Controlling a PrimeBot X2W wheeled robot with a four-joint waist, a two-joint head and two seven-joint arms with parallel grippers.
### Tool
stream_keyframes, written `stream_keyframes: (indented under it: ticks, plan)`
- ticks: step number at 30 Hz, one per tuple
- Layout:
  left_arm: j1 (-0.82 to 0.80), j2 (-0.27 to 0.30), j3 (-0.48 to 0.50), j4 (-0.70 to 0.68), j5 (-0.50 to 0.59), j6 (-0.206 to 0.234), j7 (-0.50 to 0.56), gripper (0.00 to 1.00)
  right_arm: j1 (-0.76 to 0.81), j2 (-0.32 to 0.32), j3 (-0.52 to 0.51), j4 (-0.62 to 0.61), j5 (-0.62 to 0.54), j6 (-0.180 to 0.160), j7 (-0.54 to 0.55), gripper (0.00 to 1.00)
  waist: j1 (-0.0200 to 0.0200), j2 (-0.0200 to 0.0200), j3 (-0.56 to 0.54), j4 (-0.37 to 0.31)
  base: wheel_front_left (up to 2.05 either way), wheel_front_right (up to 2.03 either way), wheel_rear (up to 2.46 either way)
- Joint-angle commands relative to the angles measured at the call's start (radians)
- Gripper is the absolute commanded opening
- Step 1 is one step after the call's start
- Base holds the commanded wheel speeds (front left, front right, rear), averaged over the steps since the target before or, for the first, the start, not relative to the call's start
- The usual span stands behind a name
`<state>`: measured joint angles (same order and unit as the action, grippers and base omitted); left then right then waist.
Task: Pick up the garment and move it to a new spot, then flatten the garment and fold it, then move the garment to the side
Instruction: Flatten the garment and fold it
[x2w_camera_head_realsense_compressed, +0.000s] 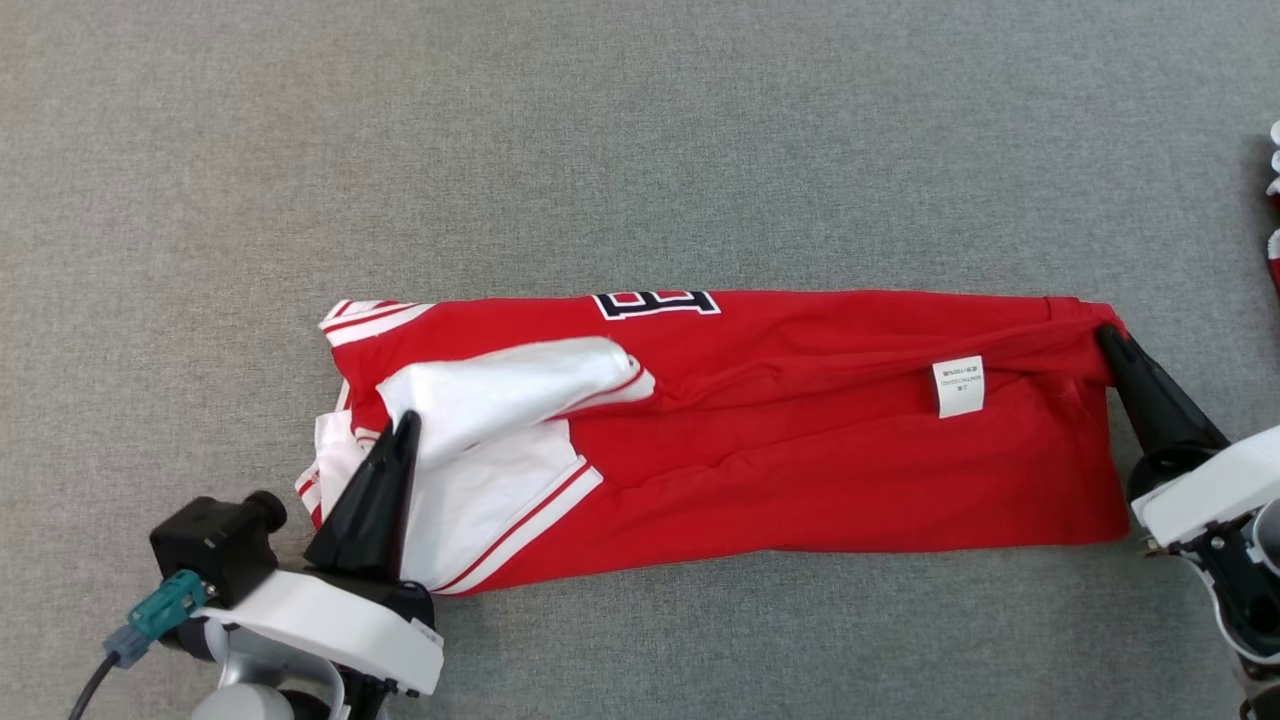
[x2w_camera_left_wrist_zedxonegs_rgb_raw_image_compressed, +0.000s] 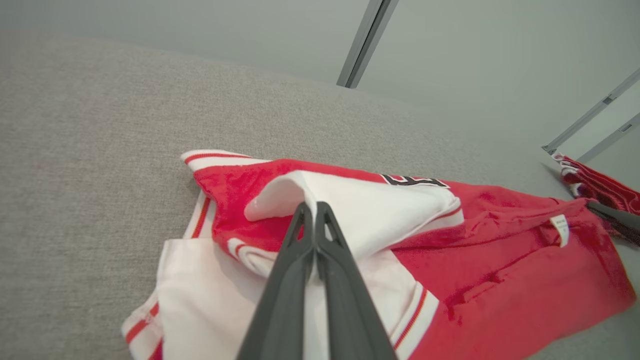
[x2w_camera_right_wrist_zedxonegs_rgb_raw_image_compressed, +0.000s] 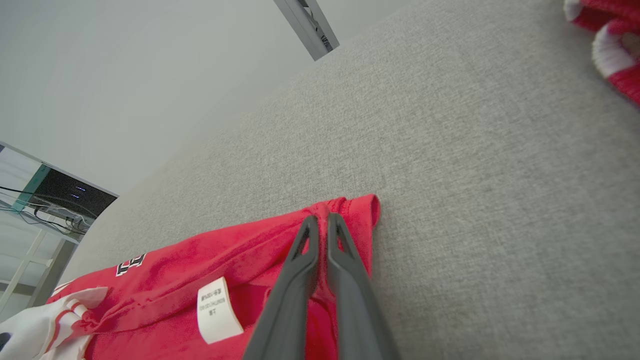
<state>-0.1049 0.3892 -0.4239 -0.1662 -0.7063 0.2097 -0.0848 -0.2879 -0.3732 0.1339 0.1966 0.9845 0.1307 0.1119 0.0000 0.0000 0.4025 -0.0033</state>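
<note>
The garment (x2w_camera_head_realsense_compressed: 780, 450), a red jersey with white sleeves and red-striped trim, lies folded lengthwise in a long band on the grey cloth surface. My left gripper (x2w_camera_head_realsense_compressed: 408, 420) is shut on a raised fold of white sleeve at the garment's left end; in the left wrist view its fingertips (x2w_camera_left_wrist_zedxonegs_rgb_raw_image_compressed: 310, 206) pinch that white cloth (x2w_camera_left_wrist_zedxonegs_rgb_raw_image_compressed: 370, 210). At the far right corner, my right gripper (x2w_camera_head_realsense_compressed: 1108, 335) is shut on bunched red fabric. In the right wrist view its tips (x2w_camera_right_wrist_zedxonegs_rgb_raw_image_compressed: 321, 217) are closed over the red hem (x2w_camera_right_wrist_zedxonegs_rgb_raw_image_compressed: 360, 210).
A white care label (x2w_camera_head_realsense_compressed: 958, 386) sticks up near the right end. Another red and white garment (x2w_camera_head_realsense_compressed: 1275, 200) lies at the surface's right edge, also seen as a heap (x2w_camera_right_wrist_zedxonegs_rgb_raw_image_compressed: 610, 50) beyond my right gripper. Grey surface stretches far ahead. A metal post (x2w_camera_left_wrist_zedxonegs_rgb_raw_image_compressed: 367, 40) stands behind.
</note>
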Motion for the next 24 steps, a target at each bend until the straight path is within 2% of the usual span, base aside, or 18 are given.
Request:
stream_keyframes:
  ticks: [1,2,3,8,16,20,24]
  plan:
    - [0.01,-0.002,0.0,0.013,-0.009,0.006,0.001,0.1,0.014,-0.001,0.002,-0.004,-0.021,0.0,-0.019,1.0,0.0,0.0,-0.001,0.0,0.0,0.0,0.0]
    - [0.014,-0.006,-0.003,0.025,-0.011,0.006,0.004,0.84,0.019,0.004,0.008,-0.005,-0.029,0.0,-0.028,1.0,0.0,0.0,-0.002,0.0,0.0,0.0,0.0]
    - [0.013,-0.013,-0.003,0.035,-0.015,0.006,-0.004,1.0,0.027,0.006,0.011,-0.007,-0.046,0.0,-0.042,1.0,0.0,0.0,-0.003,0.001,0.0,0.0,0.0]
    - [0.005,-0.03,-0.007,0.097,0.009,0.014,-0.043,1.0,0.073,0.02,0.017,-0.019,-0.168,0.0,-0.139,1.0,0.0,0.0,-0.016,0.004,0.0,0.0,0.0]
    - [0.021,-0.063,0.03,0.141,0.062,0.056,-0.153,1.0,0.146,0.109,-0.051,-0.067,-0.389,0.0,-0.286,1.0,0.0,0.0,-0.076,-0.014,0.0,0.0,0.0]
    - [0.02,-0.075,0.077,0.14,0.094,0.076,-0.174,1.0,0.164,0.145,-0.1,-0.116,-0.49,0.0,-0.314,1.0,0.0,0.0,-0.114,-0.025,0.0,0.0,0.0]
    - [0.031,-0.083,0.115,0.132,0.136,0.084,-0.179,1.0,0.187,0.171,-0.134,-0.14,-0.564,0.0,-0.294,1.0,0.0,0.0,-0.16,-0.033,0.0,0.0,0.0]
